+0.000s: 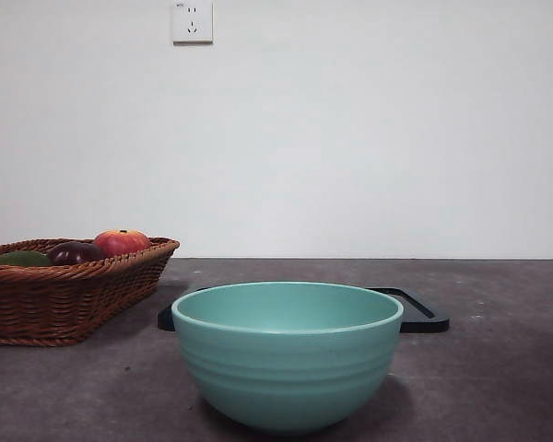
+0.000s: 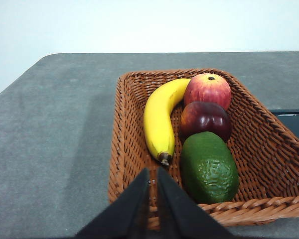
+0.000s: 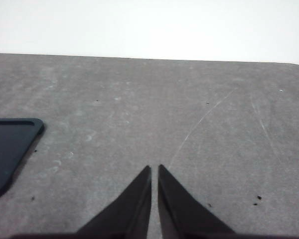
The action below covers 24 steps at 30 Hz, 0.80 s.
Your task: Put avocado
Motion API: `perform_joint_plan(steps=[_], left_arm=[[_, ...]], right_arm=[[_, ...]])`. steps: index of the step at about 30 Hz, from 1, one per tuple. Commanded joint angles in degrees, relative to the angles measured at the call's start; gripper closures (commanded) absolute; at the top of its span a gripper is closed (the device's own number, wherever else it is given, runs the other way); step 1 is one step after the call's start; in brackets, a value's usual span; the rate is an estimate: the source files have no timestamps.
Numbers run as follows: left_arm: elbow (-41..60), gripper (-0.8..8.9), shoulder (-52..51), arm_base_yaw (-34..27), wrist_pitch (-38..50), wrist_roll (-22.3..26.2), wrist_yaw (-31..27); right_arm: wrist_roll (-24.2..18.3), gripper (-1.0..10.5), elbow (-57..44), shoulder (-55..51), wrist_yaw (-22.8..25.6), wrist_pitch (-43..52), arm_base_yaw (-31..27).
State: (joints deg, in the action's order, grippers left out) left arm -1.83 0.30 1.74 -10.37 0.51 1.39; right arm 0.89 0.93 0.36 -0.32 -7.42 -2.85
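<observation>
The avocado point(image 2: 209, 168) is a dull green oval fruit lying in a brown wicker basket point(image 2: 124, 149), next to a dark purple plum-like fruit point(image 2: 205, 118), a red apple point(image 2: 208, 89) and a yellow banana point(image 2: 159, 122). In the front view the avocado point(image 1: 18, 260) just shows over the rim of the basket point(image 1: 64, 299) at the left. My left gripper point(image 2: 152, 172) is shut and empty, above the basket's near edge, beside the avocado and apart from it. My right gripper point(image 3: 154, 169) is shut and empty over bare table. Neither gripper shows in the front view.
A teal bowl point(image 1: 288, 354) stands at the front centre of the grey table. A black tray point(image 1: 422, 311) lies behind it; its corner also shows in the right wrist view point(image 3: 10, 144). A white wall with a socket point(image 1: 192, 20) stands behind.
</observation>
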Motion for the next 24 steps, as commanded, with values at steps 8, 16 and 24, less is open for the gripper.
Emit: perform_joint_plan(steps=[8, 16, 24], left_arm=[[-0.5, 7.99, -0.1, 0.2, -0.3, -8.2, -0.3], [-10.1, 7.99, 3.0, 0.3, -0.3, -12.4, -1.6], [-22.9, 7.99, 15.8, 0.8, -3.7, -12.0, 4.5]], right_arm=[[9.9, 9.3, 1.3, -0.1, -3.3, 5.7, 0.5], [18.3, 9.3, 10.6, 1.7, -4.3, 0.9, 2.4], [19.3, 9.3, 21.1, 10.8, -12.9, -8.3, 4.5]])
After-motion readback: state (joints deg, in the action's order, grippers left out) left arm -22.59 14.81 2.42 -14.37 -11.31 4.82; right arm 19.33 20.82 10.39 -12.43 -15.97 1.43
